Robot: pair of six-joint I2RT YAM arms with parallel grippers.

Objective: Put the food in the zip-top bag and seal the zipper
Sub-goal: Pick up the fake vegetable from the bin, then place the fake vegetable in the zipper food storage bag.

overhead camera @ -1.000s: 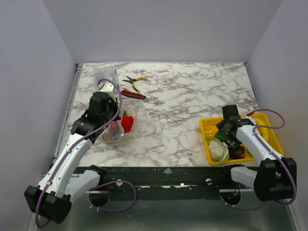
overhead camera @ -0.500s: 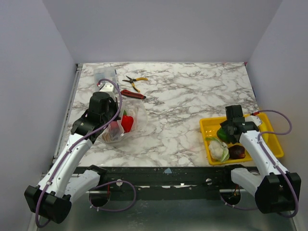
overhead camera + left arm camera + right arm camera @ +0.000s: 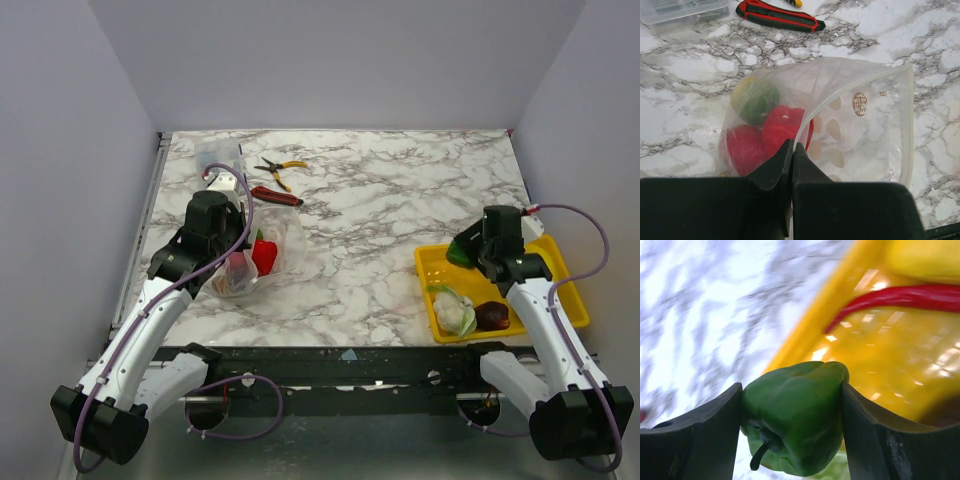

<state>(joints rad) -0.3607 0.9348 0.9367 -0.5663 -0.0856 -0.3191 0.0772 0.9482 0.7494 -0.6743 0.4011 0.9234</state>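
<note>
The clear zip-top bag [image 3: 855, 125] with white dots lies open on the marble at the left [image 3: 270, 250]. Red pieces [image 3: 782, 127] and a green-yellow piece [image 3: 754, 100] sit inside it. My left gripper [image 3: 792, 146] is shut on the bag's mouth edge, the zipper [image 3: 910, 125], holding it up. My right gripper [image 3: 792, 390] is shut on a green toy pepper [image 3: 795, 420] and holds it above the yellow tray [image 3: 560, 260]; the pepper also shows in the top view [image 3: 463, 251]. A pale leafy piece [image 3: 453, 310] and a maroon piece [image 3: 492, 315] lie in the tray.
A red utility knife [image 3: 277, 196], yellow-handled pliers [image 3: 275, 168] and a rigid clear box [image 3: 218, 155] lie behind the bag. A red chili pepper lies in the tray in the right wrist view. White walls stand on three sides.
My right gripper has lifted the green pepper out of the tray and moved toward the far side of the table. The left arm and bag have not moved.
</note>
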